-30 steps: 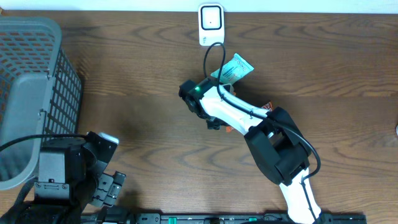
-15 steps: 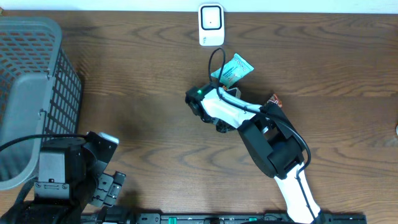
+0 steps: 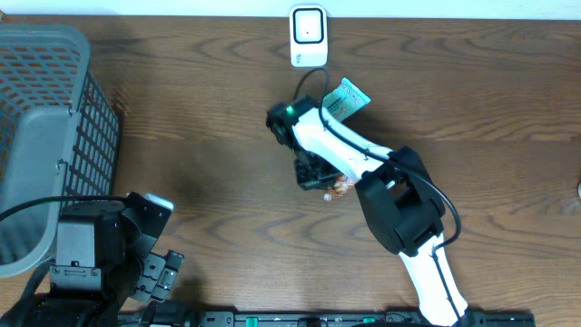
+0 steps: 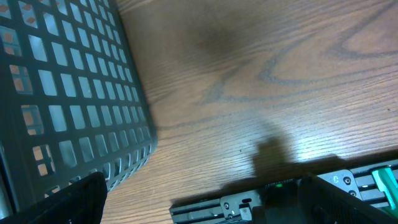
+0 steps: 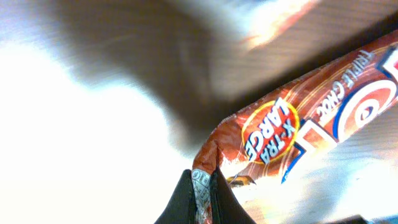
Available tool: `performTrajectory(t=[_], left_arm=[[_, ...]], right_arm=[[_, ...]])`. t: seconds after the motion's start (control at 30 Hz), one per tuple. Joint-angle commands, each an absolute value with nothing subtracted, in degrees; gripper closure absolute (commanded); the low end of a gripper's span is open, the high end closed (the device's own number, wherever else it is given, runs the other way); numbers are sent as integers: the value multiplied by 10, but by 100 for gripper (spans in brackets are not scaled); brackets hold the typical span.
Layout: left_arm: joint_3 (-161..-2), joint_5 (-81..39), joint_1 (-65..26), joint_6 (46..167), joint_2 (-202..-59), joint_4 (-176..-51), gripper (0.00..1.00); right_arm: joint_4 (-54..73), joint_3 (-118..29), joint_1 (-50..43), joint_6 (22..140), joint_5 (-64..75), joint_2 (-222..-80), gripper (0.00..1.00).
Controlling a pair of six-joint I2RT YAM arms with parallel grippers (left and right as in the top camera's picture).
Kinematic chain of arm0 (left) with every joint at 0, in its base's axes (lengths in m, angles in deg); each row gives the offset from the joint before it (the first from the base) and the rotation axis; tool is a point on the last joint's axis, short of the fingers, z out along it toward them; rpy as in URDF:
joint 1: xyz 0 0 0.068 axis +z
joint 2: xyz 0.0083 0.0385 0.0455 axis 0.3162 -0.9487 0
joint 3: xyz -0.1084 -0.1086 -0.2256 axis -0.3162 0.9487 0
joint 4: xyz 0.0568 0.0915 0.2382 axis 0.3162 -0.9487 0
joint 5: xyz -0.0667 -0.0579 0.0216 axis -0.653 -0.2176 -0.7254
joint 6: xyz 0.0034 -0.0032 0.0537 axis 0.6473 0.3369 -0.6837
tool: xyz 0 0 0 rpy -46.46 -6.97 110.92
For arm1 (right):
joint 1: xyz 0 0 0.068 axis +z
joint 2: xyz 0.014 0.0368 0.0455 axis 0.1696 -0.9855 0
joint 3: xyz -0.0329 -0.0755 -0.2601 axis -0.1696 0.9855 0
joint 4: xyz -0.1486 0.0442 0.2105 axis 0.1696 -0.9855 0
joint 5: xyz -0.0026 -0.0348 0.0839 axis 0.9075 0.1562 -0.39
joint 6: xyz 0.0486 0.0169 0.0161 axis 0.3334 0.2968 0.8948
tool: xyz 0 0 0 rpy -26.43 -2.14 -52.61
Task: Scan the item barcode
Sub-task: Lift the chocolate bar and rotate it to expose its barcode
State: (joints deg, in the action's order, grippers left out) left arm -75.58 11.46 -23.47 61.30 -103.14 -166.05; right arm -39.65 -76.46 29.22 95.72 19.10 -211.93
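Right pincer (image 5: 202, 194) pinching crimped end of orange-brown glossy plastic snack wrapper (image 5: 292, 137) — pack extends up-right from fingertips. Left pincer (image 4: 208, 198) spread wide over brown wooden desk (image 4: 280, 93).

Mock shop checkout on a robotics test bench: wood-grain table (image 3: 182, 136), white barcode scanner (image 3: 308, 34) at its far edge, grey mesh basket (image 3: 45, 136) at left, packaged goods (teal packet (image 3: 345, 98), snack wrapper (image 5: 298, 130) marked X-TRA LARGE), white right arm (image 3: 336, 154), black left arm (image 3: 91, 245).
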Motion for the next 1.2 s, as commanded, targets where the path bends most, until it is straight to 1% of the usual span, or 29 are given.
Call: performTrajectory(t=[0.0,0.13,0.23,0.3,0.53,0.77,0.87,1.1,1.17], left_arm=[[-760,117,-236,612,-1029,-1662,2],[-760,117,-236,612,-1029,-1662,2],[-760,117,-236,612,-1029,-1662,2],[-760,117,-236,612,-1029,-1662,2],[-760,117,-236,612,-1029,-1662,2],[-760,117,-236,612,-1029,-1662,2],[-760,117,-236,612,-1029,-1662,2],[-760,117,-236,612,-1029,-1662,2],[-760,117,-236,612,-1029,-1662,2]], right_arm=[[-422,-834,297,870,39,-2045,99],[-407,-875,292,787,-106,-1979,99],[-384,-878,281,772,-222,-1940,99],[-372,-878,272,760,-269,-1930,99],[-317,-845,235,737,-411,-1947,99],[-163,-738,208,731,-569,-1995,99],[-125,-697,201,719,-602,-2011,99],[-105,-611,174,683,-574,-2022,99],[-104,-589,164,681,-548,-2022,99]])
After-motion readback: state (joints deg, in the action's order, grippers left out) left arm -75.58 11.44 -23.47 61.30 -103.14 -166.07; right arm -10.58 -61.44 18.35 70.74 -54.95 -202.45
